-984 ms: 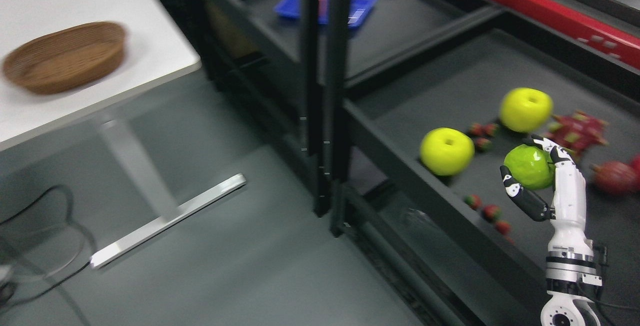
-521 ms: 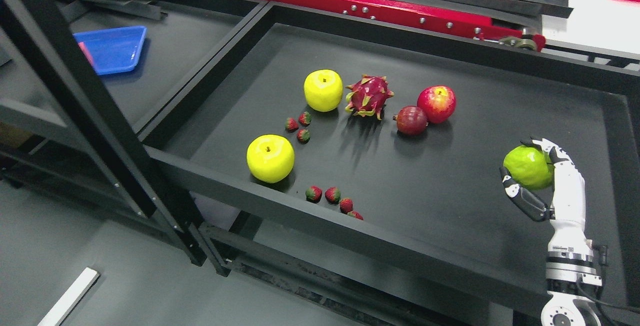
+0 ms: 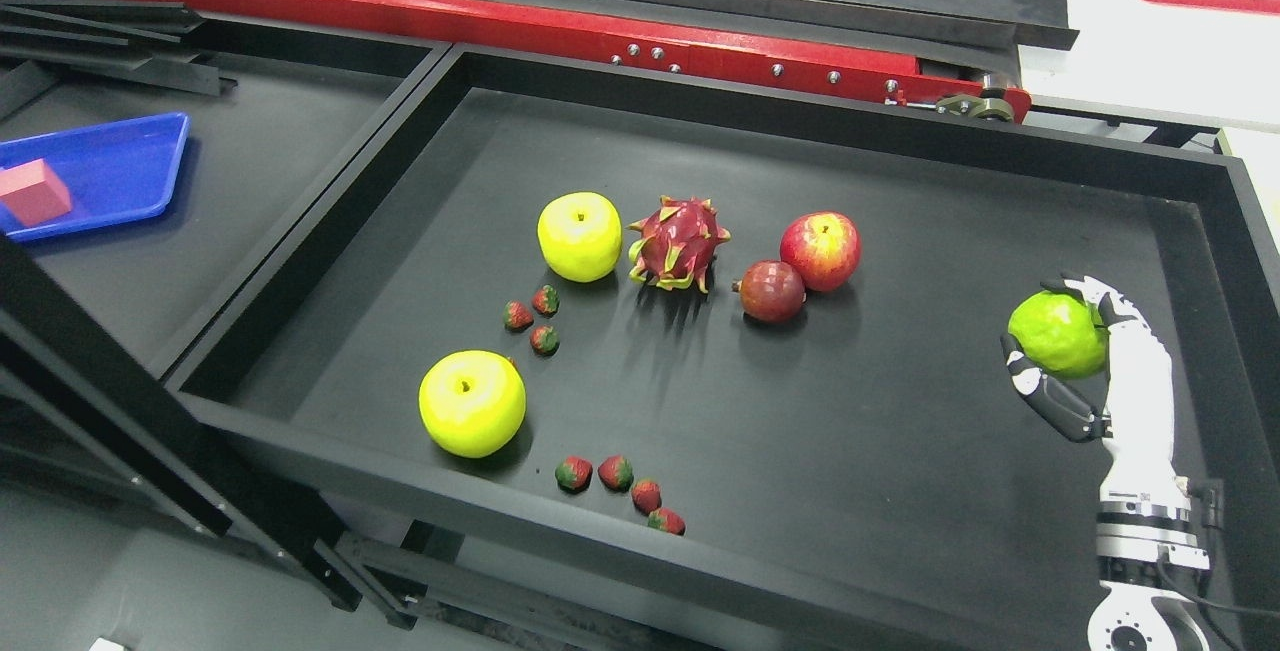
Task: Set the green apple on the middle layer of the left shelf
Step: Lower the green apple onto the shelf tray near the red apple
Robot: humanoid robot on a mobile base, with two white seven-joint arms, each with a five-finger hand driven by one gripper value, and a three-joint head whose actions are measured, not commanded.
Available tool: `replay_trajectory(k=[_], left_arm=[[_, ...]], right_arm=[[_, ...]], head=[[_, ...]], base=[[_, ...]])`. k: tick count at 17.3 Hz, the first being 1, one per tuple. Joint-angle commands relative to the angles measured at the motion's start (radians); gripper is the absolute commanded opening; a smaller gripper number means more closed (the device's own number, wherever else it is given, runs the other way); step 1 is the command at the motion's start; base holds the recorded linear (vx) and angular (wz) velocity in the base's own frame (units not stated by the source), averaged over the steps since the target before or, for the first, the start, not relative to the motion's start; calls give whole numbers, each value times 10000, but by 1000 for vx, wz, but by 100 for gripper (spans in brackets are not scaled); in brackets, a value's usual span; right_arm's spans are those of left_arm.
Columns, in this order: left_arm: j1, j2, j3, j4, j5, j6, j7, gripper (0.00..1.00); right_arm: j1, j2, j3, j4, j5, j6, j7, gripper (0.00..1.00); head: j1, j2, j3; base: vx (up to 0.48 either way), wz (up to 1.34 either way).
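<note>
My right hand rises from the lower right corner with its fingers curled around a green apple. It holds the apple above the right end of a black shelf tray. The shelf to the left is another black surface beyond a dividing rail. My left arm does not show.
On the tray lie two yellow apples, a dragon fruit, a red apple, a dark red fruit and several small strawberries. A blue tray with a pink block sits on the left shelf. A red beam runs behind.
The whole picture has swung from the table and floor onto the shelf, so the camera moved. The right hand keeps the same place in the picture, still holding the green apple.
</note>
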Motion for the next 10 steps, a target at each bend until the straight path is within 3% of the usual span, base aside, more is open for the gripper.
replay_trajectory(k=[1, 4, 7, 10], left_arm=[[0, 175, 0, 1, -1, 3, -8, 100], [0, 175, 0, 1, -1, 3, 7, 100], [0, 175, 0, 1, -1, -12, -8, 100], [0, 175, 0, 1, -1, -12, 7, 100]], right_arm=[[-305, -106, 157, 257, 265, 203, 9, 0], [-153, -243, 1318, 350, 1031, 463, 375, 0], [-60, -535, 3449, 289, 1202, 480, 883, 0], [-930, -322, 4756, 533, 2621, 556, 929, 0]], head=[[0, 0, 0], [0, 0, 0], [0, 0, 0], [0, 0, 0]], base=[[171, -90], [119, -49], [82, -24], [60, -13]])
